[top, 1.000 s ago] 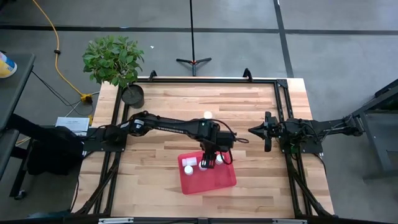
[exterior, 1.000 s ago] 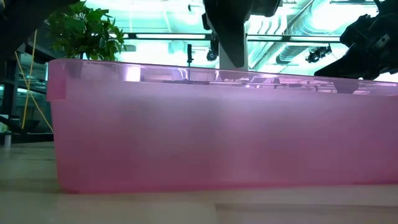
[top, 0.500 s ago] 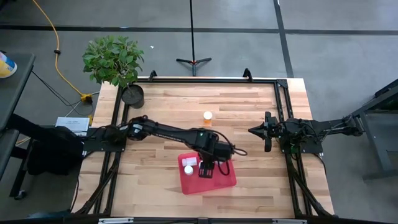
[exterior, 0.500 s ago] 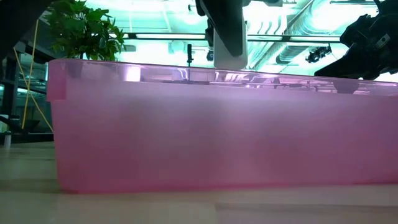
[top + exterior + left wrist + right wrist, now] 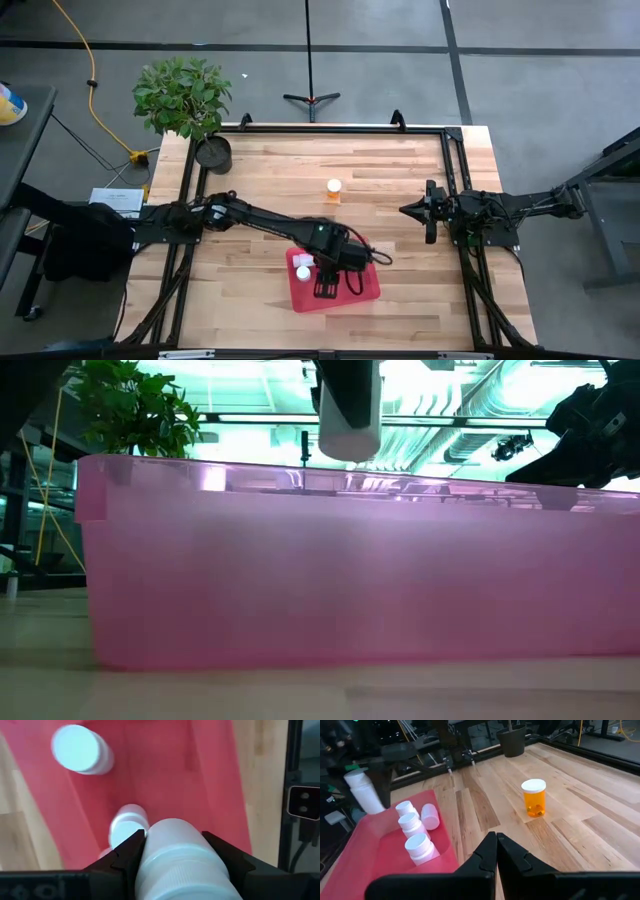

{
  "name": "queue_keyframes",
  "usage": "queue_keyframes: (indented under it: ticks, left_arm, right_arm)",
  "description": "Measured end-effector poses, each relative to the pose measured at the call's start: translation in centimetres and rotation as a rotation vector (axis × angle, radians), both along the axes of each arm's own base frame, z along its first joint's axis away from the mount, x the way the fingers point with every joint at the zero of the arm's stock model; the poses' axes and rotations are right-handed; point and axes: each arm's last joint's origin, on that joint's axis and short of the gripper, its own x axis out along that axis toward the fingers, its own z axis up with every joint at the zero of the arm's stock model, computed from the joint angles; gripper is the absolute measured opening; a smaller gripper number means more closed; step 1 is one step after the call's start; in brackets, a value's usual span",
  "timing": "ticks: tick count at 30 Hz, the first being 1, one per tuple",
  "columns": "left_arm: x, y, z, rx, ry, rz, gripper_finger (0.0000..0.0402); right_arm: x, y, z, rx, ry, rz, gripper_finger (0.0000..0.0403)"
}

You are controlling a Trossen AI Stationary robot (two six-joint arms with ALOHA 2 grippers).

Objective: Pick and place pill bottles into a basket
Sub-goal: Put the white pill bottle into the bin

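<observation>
Five white pill bottles (image 5: 418, 846) — four inside one red basket (image 5: 365, 855) — plus one amber bottle (image 5: 534, 797).

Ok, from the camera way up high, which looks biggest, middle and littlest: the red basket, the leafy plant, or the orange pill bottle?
1. The leafy plant and the red basket look about alike, and the left gripper covers part of the basket.
2. The orange pill bottle, easily the littlest.

The high view looks straight down on the whole table (image 5: 400, 190). The low view sits at tabletop height, pressed close against the basket (image 5: 340, 570) wall. Both wrist views look at that basket: the left from directly above, the right from well apart.
</observation>
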Motion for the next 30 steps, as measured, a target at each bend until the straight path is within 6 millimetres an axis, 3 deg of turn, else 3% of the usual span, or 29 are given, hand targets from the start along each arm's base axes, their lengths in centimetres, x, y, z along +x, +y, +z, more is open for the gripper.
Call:
queue_keyframes:
  ticks: [14,24,30]
  left_arm:
    - [-1.2,-3.4,0.0,0.001,0.006,-0.018,0.0208]
    - [-1.0,-3.3,-0.1,0.037,-0.022,-0.035,0.0208]
    - [-1.0,-3.2,-1.5,0.051,0.015,-0.036,0.0208]
  right_arm:
    - [0.0,0.0,0.0,0.006,-0.001,-0.002,0.0]
    - [0.0,0.0,0.0,0.005,-0.001,-0.007,0.0]
    - [0.0,0.0,0.0,0.005,-0.002,-0.007,0.0]
